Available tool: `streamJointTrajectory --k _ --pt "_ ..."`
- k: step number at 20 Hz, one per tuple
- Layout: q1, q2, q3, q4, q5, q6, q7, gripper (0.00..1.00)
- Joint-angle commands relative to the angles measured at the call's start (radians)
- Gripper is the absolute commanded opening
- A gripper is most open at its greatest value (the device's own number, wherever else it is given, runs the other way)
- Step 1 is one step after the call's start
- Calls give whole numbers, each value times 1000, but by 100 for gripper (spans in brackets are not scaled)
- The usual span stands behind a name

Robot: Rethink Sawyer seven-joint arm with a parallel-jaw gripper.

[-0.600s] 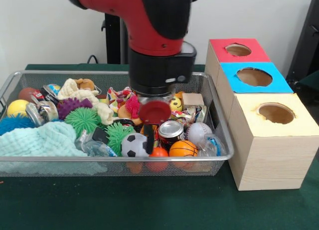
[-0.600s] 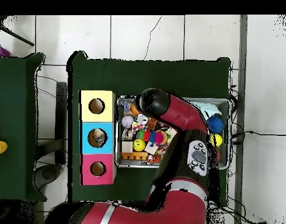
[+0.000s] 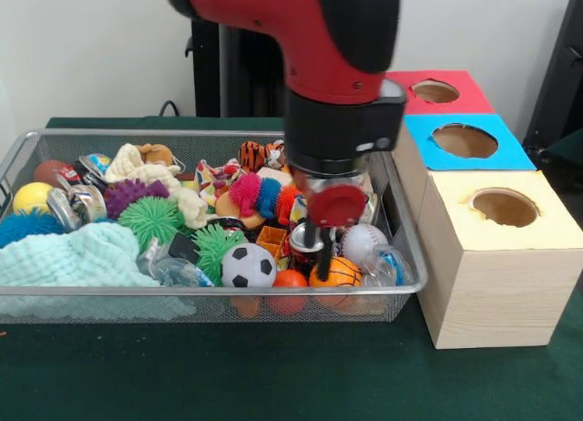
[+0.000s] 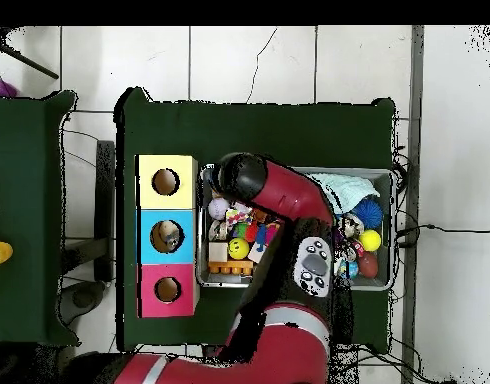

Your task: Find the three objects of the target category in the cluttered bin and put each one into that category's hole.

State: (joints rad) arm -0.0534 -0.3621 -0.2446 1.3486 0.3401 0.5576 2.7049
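Seemingly midway, the tool [image 3: 318,257] probes the bin [image 3: 209,293], its grip state unclear, with at least one bottle [image 3: 173,271] left inside.

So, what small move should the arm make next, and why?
Probably shift the gripper a little toward the yellow-topped box, over the see-through bottle in the bin's corner there. The gripper hangs low beside the orange basketball, which is not a target, and that bottle looks like the closest one.
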Motion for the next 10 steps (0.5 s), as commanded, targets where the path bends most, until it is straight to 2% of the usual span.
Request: streamJointTrajectory --k 1,6,10 --pt "43 7 56 41 -41 121 51 100" --pt "110 19 20 24 2 139 155 100" --pt "119 36 30 13 21 127 159 100"
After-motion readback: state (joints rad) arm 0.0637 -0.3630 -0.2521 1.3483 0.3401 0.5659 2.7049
